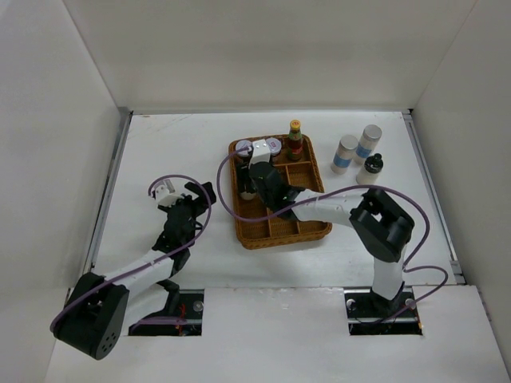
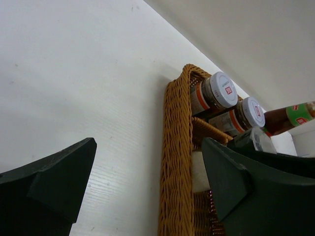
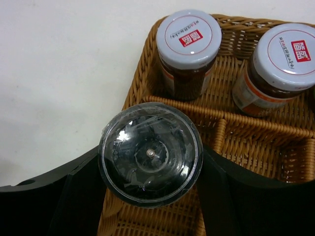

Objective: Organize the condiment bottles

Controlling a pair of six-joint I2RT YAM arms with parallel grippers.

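My right gripper (image 1: 251,185) is opening around a dark-capped shaker (image 3: 150,153), upright over the left column of the wicker tray (image 1: 281,231), just in front of two pale-lidded jars (image 3: 188,46) (image 3: 280,64) standing in the back compartments. The red-brown sauce bottle (image 1: 295,140) with yellow cap stands at the tray's back right. Two white blue-banded cylinders (image 1: 345,153) (image 1: 367,144) and a second dark-capped shaker (image 1: 371,167) stand on the table to the right of the tray. My left gripper (image 2: 147,162) is open and empty beside the tray's left rim (image 2: 177,162).
White walls close in the table on the left, back and right. The right arm's purple cable loops over the tray's left and front parts. The tray's front compartments (image 1: 275,227) hold nothing.
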